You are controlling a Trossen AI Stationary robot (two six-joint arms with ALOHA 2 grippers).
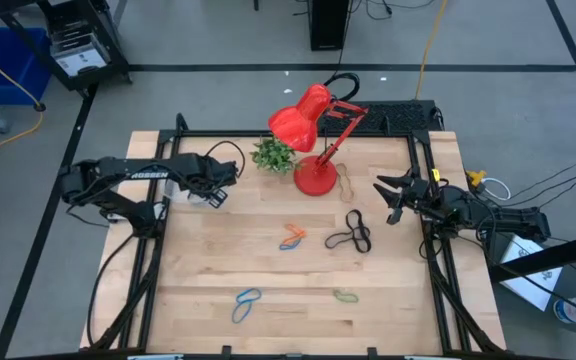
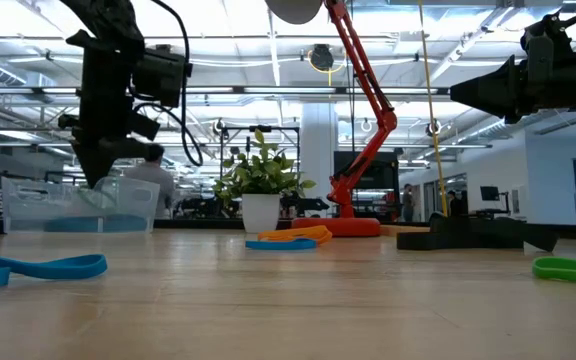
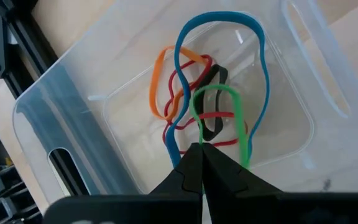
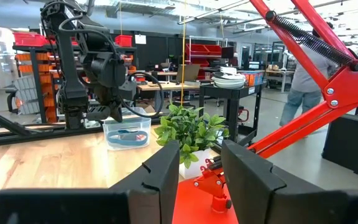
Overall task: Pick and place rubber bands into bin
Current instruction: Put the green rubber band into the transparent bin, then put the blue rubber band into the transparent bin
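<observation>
The clear bin (image 3: 48, 118) sits at the table's far left (image 1: 211, 198) and holds blue (image 3: 263, 74), orange (image 3: 157, 81), red (image 3: 219, 115) and black (image 3: 213, 78) rubber bands. My left gripper (image 3: 202, 152) is above it, pointing down, shut on a green rubber band (image 3: 219, 93). My right gripper (image 1: 393, 197) is open and empty at the table's right, near the lamp. On the table lie orange and blue bands (image 1: 291, 237), black bands (image 1: 351, 235), a blue band (image 1: 246, 303), a green band (image 1: 345, 296) and a thin band (image 1: 348, 182) by the lamp base. My left gripper pinches the green rubber band at one end of its loop (image 3: 197, 138) between its two shut fingertips, from above, pointing down. The loop reaches down from the fingertips into the bin, over the other bands; whether it rests on them, I cannot tell.
A red desk lamp (image 1: 313, 125) stands at the far middle on its round base (image 1: 315, 178), with a small potted plant (image 1: 273, 155) to its left. Black frame rails (image 1: 153, 260) run along the table's left and right sides. A person (image 4: 303, 81) stands beyond the table.
</observation>
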